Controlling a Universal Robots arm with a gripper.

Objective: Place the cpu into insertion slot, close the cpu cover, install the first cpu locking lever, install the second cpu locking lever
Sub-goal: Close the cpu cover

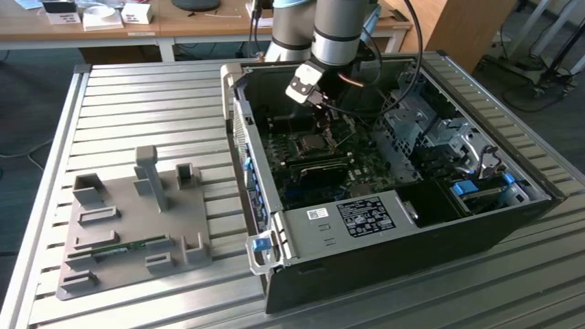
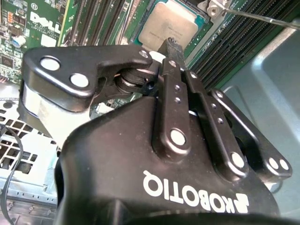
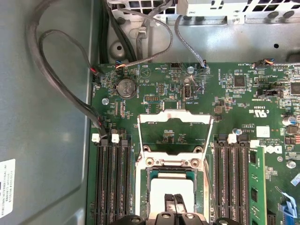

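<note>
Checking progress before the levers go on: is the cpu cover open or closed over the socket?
Open. In the first wrist view the cpu cover stands hinged back, and the cpu lies uncovered.

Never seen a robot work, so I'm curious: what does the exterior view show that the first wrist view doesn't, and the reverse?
Exterior view: the arm reaching down into the open case, the slatted table under it, and a grey tray beside the case. First wrist view: close detail, with the cover swung open, the cpu lying in the slot, and a coin battery. Shared: the green motherboard and the gripper over it.
</note>
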